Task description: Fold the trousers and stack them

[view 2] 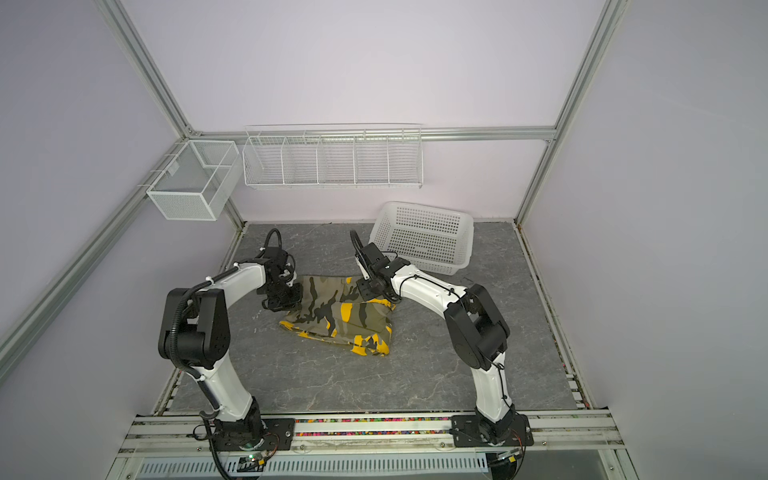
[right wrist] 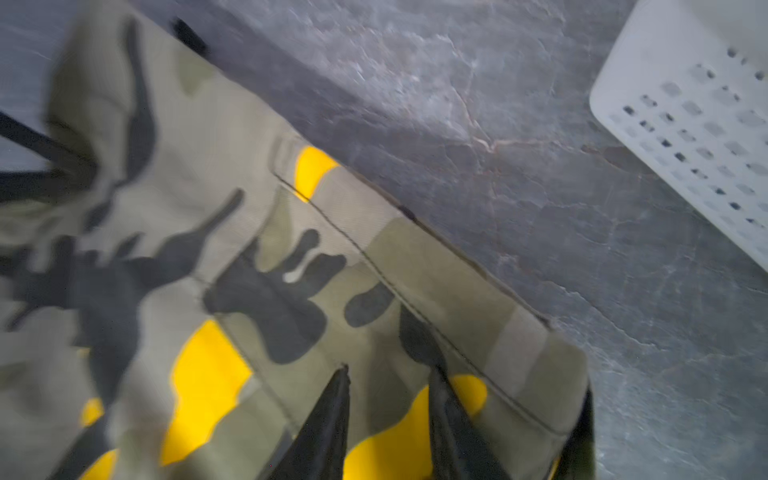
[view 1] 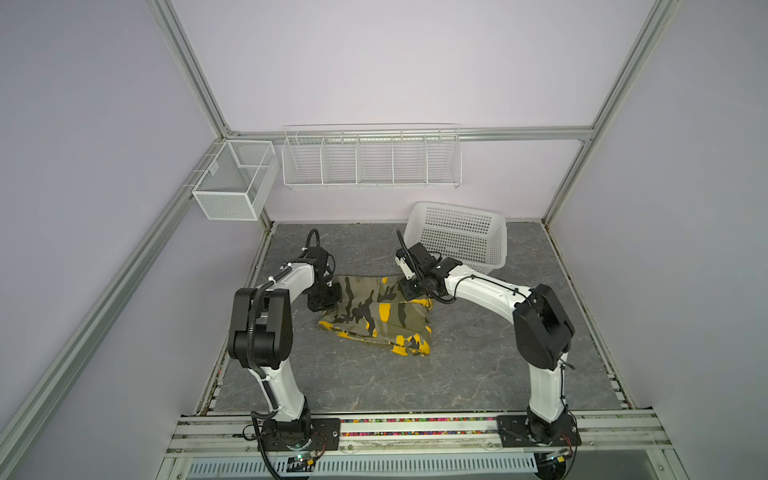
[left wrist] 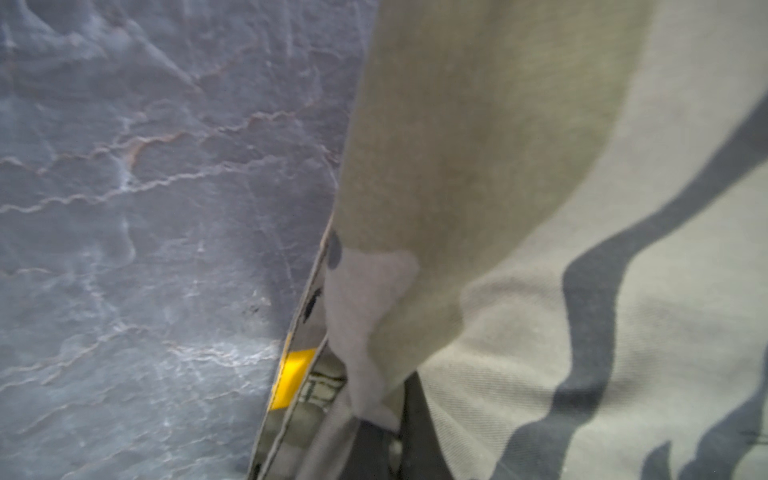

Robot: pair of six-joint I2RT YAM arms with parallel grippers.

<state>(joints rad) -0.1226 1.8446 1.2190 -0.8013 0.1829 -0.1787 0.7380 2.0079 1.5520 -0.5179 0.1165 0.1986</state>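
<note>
Presently: trousers (view 1: 376,318), folded bundle, middle of the tabletop (view 1: 365,386), its far hem running left to right; left gripper (view 1: 329,297) clamped on the bundle's left end; right gripper (right wrist: 389,375) at the back-right corner, jaws apart over cloth. Each arm equally near its end.

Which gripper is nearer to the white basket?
Right. The right gripper is over the trousers near the basket; the left gripper holds the trousers at the opposite edge, farther away.
</note>
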